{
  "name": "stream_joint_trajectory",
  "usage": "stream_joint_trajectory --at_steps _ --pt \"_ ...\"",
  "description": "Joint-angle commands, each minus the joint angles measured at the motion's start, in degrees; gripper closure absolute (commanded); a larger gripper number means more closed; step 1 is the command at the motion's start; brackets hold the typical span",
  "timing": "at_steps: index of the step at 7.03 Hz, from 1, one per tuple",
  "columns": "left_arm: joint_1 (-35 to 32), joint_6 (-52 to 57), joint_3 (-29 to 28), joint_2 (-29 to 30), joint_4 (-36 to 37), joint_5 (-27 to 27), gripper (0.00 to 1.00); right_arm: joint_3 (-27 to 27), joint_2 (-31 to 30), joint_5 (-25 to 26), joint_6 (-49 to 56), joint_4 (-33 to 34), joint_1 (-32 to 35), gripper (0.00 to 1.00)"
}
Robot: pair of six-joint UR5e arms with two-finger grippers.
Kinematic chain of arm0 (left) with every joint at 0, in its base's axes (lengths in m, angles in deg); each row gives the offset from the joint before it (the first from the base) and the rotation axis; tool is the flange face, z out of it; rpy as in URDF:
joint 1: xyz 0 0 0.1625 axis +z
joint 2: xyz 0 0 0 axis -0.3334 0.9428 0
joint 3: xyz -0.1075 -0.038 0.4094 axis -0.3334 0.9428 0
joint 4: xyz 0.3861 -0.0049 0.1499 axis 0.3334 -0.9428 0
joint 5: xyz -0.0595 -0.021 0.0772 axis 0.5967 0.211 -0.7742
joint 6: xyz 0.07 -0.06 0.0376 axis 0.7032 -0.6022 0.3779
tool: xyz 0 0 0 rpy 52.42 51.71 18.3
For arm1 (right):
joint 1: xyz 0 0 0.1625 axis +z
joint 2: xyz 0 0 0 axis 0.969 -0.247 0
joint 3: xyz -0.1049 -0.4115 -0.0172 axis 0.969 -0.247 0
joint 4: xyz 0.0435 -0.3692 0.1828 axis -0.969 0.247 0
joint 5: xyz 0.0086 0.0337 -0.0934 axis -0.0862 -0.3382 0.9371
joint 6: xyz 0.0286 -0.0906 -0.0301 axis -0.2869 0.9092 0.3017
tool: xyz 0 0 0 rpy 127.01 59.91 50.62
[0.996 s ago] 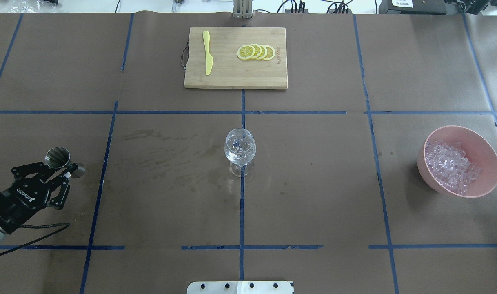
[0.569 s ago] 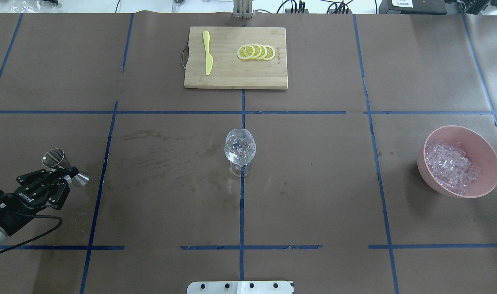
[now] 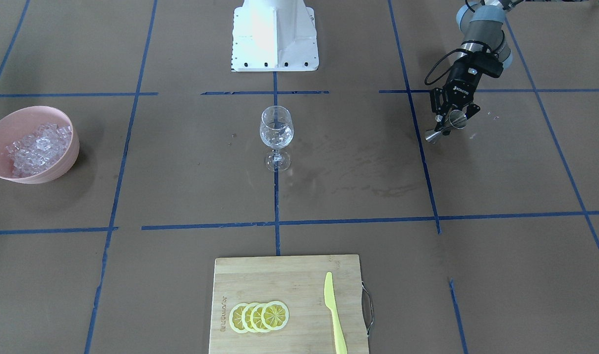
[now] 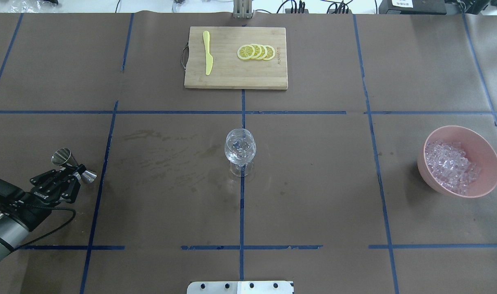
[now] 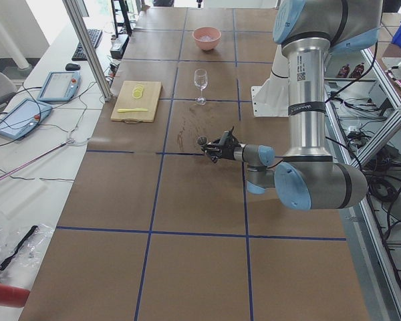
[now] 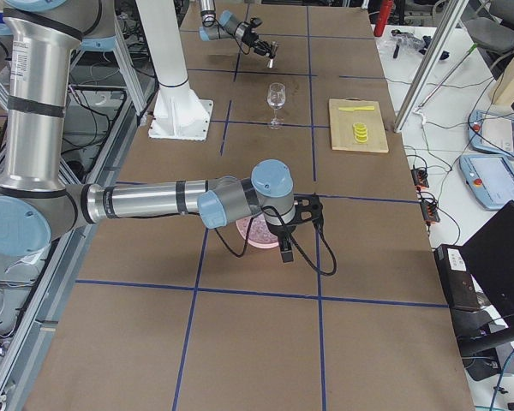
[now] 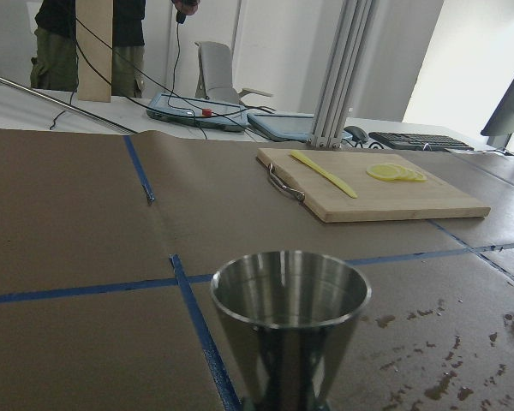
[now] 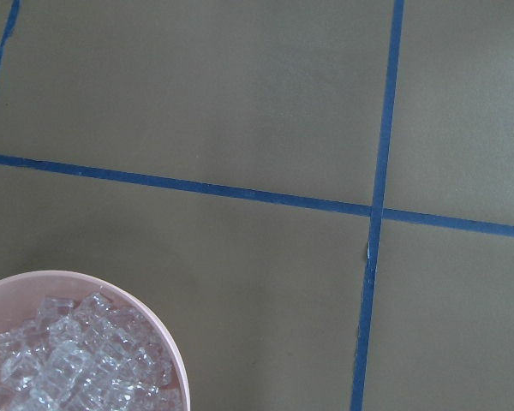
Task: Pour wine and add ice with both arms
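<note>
At the tip of the left arm [image 4: 3, 234], the left end effector [image 4: 76, 171] is clamped narrow on the waist of a steel jigger [image 4: 64, 157]. From the left wrist camera the jigger is held tilted, its larger cup on top with the mouth open upward; nothing can be made out inside it. Its foot is clear of the counter [image 4: 313, 212]. Well apart from this end effector, off to its right, a wine glass [image 4: 240, 148] stands upright on a blue tape line [image 4: 242, 212]. Something clear and glinting sits in its bowl, too small to tell as liquid or cubes. Farther forward and to the right of the end effector lies a wooden cutting board [image 4: 232, 77]. It carries a yellow knife [image 4: 207, 53] and a row of overlapping lemon slices [image 4: 256, 52].

The right arm [image 6: 146, 201] reaches out low across the counter, and the right end effector [image 6: 285, 248] hangs well above and to the side of a pink bowl [image 4: 483, 143]. It shows only from the side camera, and it stands wide open. The ice [image 4: 450, 165] is heaped in that bowl, just beside and below the right end effector and far across the counter from the left one. The right wrist camera catches the bowl and cubes in its lower left corner.
</note>
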Motion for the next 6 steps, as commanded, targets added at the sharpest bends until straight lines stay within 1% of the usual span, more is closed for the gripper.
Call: stream_joint_trajectory --at_steps 1,3,6 --pt "0.3 0.9 -2.1 1.1 0.1 -3.9 1.0 0.0 0.0 0.1 0.0 -0.1 0.1 0.0" --pt "0.4 4.2 -2.4 1.2 0.2 -4.6 1.0 0.0 0.0 0.1 0.0 0.0 0.1 0.0" --pt "0.9 4.4 -2.7 1.2 0.2 -4.7 1.0 -0.1 0.0 0.2 0.1 0.0 0.1 0.0"
